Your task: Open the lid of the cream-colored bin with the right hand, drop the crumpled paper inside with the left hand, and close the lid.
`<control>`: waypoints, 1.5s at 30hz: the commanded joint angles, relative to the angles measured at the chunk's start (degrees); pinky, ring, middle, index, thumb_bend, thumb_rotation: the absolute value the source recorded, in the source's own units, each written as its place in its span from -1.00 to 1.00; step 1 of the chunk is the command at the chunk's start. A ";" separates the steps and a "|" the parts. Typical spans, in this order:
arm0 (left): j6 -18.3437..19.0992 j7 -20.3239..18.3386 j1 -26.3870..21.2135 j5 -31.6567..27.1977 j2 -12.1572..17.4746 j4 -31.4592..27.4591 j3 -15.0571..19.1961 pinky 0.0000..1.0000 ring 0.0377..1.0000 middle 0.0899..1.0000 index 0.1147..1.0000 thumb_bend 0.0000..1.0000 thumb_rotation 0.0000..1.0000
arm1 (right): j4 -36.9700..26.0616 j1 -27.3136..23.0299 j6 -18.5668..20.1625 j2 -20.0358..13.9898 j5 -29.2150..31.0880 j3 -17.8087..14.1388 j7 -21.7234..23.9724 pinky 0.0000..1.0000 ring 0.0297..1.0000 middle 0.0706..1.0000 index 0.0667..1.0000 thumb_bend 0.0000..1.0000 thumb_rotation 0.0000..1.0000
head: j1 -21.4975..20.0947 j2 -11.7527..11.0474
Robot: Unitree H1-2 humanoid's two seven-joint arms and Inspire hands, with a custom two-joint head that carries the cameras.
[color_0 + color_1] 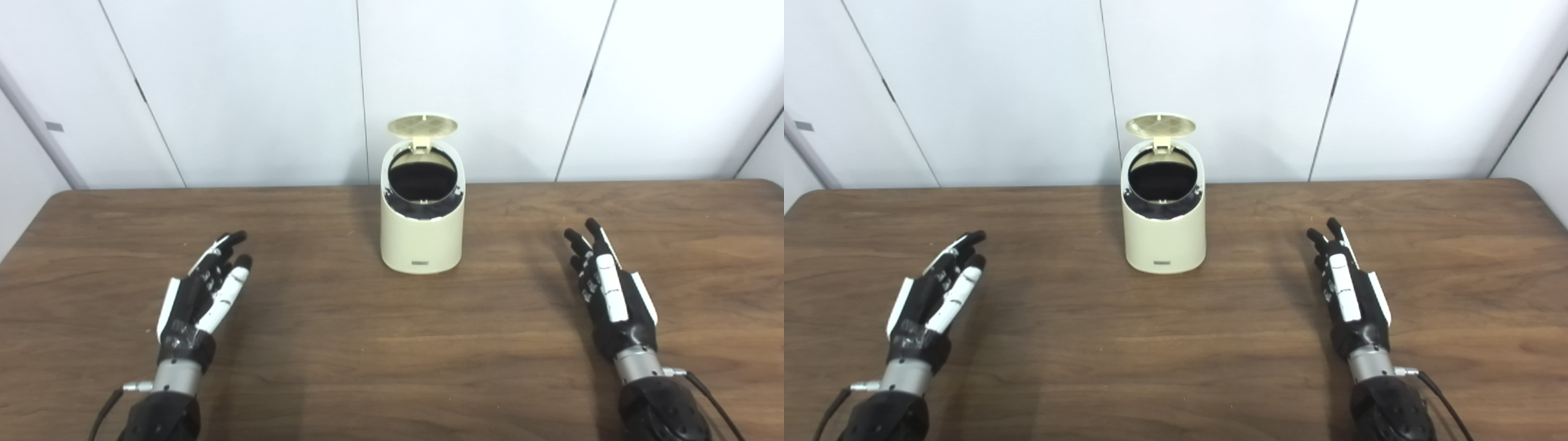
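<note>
A cream-colored bin stands upright at the middle of the brown table, toward the back. Its round lid is flipped up on the rear hinge, and the mouth below shows only a dark inside. My left hand is held above the table at the front left, fingers stretched out and empty. My right hand mirrors it at the front right, open, well apart from the bin. No crumpled paper shows in either view.
The wooden table runs across the whole picture, with rounded far corners. White wall panels stand just behind its back edge.
</note>
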 commanded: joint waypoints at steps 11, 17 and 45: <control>-4.18 -1.84 0.67 -7.90 -0.29 1.72 1.99 1.00 1.00 1.00 1.00 -0.08 0.24 | 0.99 3.73 0.62 0.18 0.72 -1.20 0.46 1.00 0.93 0.81 0.93 -0.13 0.72 | -0.86 0.35; -4.44 -1.83 1.37 -8.61 -0.43 1.88 2.69 1.00 1.00 1.00 1.00 -0.08 0.20 | 0.38 4.27 -0.68 0.05 -0.28 -0.58 1.00 1.00 0.92 0.81 0.94 -0.03 0.70 | -2.26 0.70; -9.30 -4.08 1.48 -8.80 1.15 5.19 3.04 1.00 1.00 1.00 1.00 0.07 0.55 | -2.79 6.41 -3.47 1.52 -3.15 0.30 0.16 1.00 1.00 1.00 0.99 -0.07 0.90 | -5.16 2.88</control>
